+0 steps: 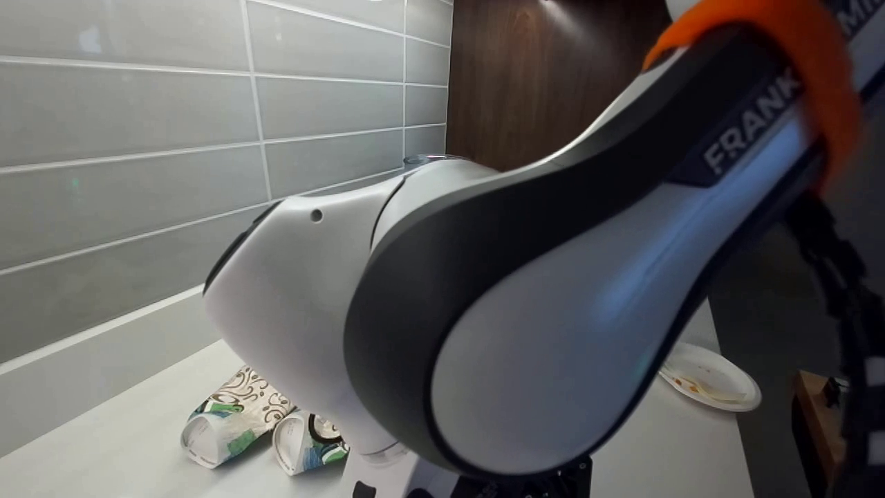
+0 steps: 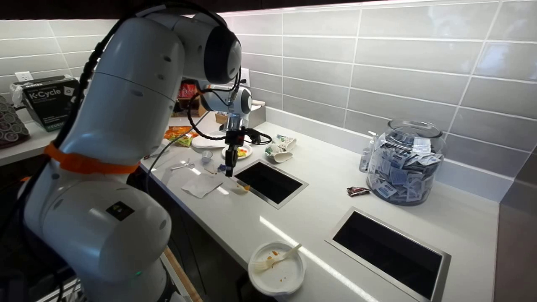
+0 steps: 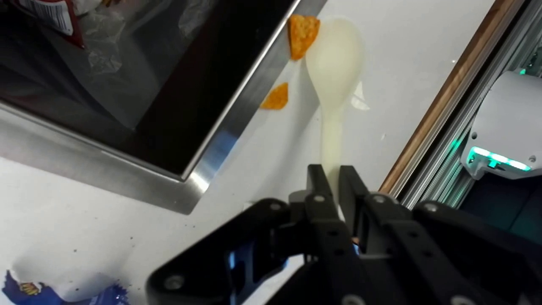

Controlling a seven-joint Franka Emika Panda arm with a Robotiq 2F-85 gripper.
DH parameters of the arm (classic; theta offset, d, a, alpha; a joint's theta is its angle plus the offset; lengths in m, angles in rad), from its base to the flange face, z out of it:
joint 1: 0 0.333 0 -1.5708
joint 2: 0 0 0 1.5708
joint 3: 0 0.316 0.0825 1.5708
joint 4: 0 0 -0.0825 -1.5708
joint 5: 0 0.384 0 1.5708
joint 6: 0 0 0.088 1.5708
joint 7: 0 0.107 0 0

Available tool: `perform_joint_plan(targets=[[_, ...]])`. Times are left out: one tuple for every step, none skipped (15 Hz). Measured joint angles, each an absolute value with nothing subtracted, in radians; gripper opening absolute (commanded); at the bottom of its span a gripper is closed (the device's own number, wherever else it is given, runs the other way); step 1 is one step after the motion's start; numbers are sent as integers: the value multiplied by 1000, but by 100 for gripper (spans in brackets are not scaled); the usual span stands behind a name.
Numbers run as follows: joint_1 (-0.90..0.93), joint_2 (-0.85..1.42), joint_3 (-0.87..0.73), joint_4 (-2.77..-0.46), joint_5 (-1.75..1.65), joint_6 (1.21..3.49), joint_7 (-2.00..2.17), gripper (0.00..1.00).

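Note:
My gripper (image 3: 331,167) is shut on the handle of a pale plastic spoon (image 3: 336,59) in the wrist view. The spoon's bowl points away from the fingers, over the white counter beside a steel-rimmed opening (image 3: 169,195). An orange chip piece (image 3: 303,34) sits at the bowl's edge and overlaps the steel rim; whether it touches the spoon I cannot tell. A smaller chip piece (image 3: 276,97) lies at the rim. In an exterior view the gripper (image 2: 230,170) points down near the opening's rim (image 2: 293,196), with the spoon (image 2: 238,188) below. The arm hides the fingers in the other exterior picture.
Two patterned paper cups (image 2: 286,142) lie behind the opening. A blue wrapper (image 3: 46,295), a napkin (image 2: 201,186) and a clear cup (image 2: 207,157) are near the gripper. A plate with a fork (image 2: 279,286), a second opening (image 2: 444,272) and a glass jar (image 2: 405,172) stand farther along.

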State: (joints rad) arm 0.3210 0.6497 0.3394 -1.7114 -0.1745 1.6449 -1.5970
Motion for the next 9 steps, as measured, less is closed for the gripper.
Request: perform_joint_plan(targets=[[321,654,339,-1704,-174,1645,-1594,3],[321,656,339,-1699,-175,1645,-1588,3],[321,656,339,-1697,-175,1645,-1580,3],[322,656,339,-1694,-174,1645,-1573,3],[322,655,339,-1692,-175,1645,-1566,3],[323,653,339,-1691,-175,1645,-1558,3],[324,650,340,-1689,-175,1646,-1551,3],[325,647,341,-1688,-175,1648,-1545,3],[326,644,343,-1687,-175,1654,-1539,3]])
